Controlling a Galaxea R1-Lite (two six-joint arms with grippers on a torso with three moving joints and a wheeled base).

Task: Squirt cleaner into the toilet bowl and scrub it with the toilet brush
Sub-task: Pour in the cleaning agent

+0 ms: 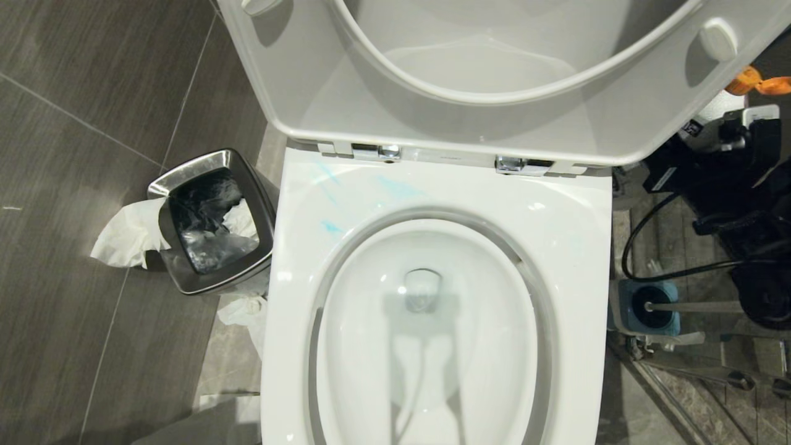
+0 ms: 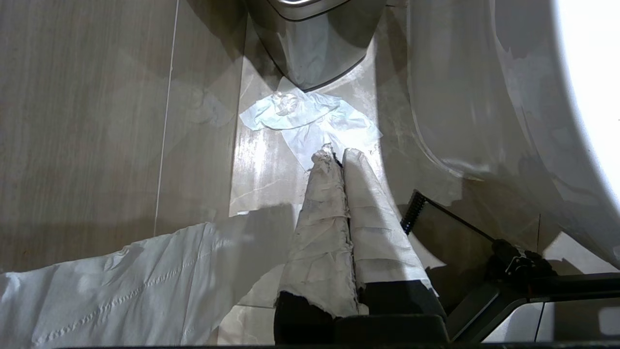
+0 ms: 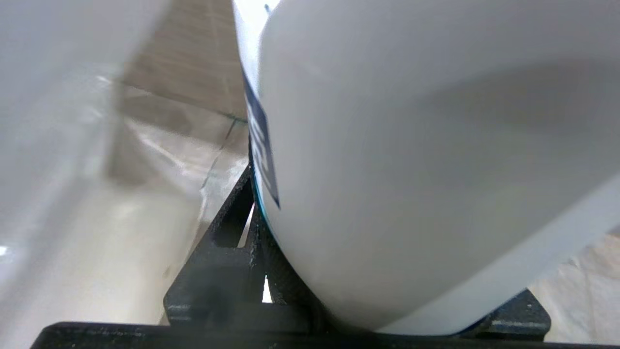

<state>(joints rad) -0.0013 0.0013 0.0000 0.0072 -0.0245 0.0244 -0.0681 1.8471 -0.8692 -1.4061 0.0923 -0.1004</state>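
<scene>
Right wrist view: right end effector (image 3: 271, 252) grasps a white bottle (image 3: 436, 169); squirting step; next, aim over toilet bowl (image 1: 426, 346).

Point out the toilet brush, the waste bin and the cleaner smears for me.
toilet brush (image 1: 692, 306): head view, on its pale handle, above the blue-topped holder.
waste bin (image 1: 213, 162): head view, on its steel rim.
cleaner (image 1: 331, 227): head view, on a turquoise smear on the bowl's rim.
</scene>
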